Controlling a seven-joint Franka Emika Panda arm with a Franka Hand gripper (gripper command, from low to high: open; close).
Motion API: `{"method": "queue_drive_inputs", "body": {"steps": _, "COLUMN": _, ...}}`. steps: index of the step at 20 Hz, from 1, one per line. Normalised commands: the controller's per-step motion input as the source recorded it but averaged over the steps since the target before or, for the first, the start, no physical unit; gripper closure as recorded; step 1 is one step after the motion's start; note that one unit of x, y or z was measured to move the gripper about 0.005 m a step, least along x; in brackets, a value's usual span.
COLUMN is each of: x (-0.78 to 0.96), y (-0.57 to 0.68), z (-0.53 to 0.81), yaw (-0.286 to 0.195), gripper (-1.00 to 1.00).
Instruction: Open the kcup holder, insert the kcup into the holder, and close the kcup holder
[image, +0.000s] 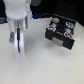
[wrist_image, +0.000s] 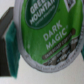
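Now — kcup (wrist_image: 47, 32) in hand (image: 19, 36)

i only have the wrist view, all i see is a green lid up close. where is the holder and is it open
Observer: The kcup holder stands on the white table at the exterior view's right, apart from the arm. Its drawer looks pulled out, with round slots showing on top.
Operator: are the slots full
Observer: Several slots hold pods with reddish or bluish tops; the picture is too blurred to tell whether any slot is free.
Operator: where is the gripper then
Observer: The gripper is at the exterior view's left, pointing down over the table, well short of the holder. The kcup fills your view, with a finger against its side.
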Motion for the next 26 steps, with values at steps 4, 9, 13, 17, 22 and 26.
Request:
{"method": "queue_drive_inputs", "body": {"steps": 4, "x": 0.12, "y": 0.35, "z": 0.85, "yaw": -0.005, "gripper": 1.00}}
{"method": "queue_drive_inputs", "body": {"steps": 9, "x": 0.13, "y": 0.45, "z": 0.83, "yaw": 0.001, "gripper": 1.00}}
{"method": "queue_drive_inputs", "body": {"steps": 13, "x": 0.10, "y": 0.58, "z": 0.75, "yaw": 0.004, "gripper": 1.00}}
{"method": "queue_drive_inputs", "body": {"steps": 17, "x": 0.11, "y": 0.66, "z": 0.69, "yaw": 0.003, "gripper": 1.00}}
{"method": "queue_drive_inputs", "body": {"steps": 22, "x": 0.11, "y": 0.65, "z": 0.54, "yaw": 0.006, "gripper": 1.00}}
{"method": "queue_drive_inputs", "body": {"steps": 26, "x": 0.11, "y": 0.66, "z": 0.43, "yaw": 0.002, "gripper": 1.00}}
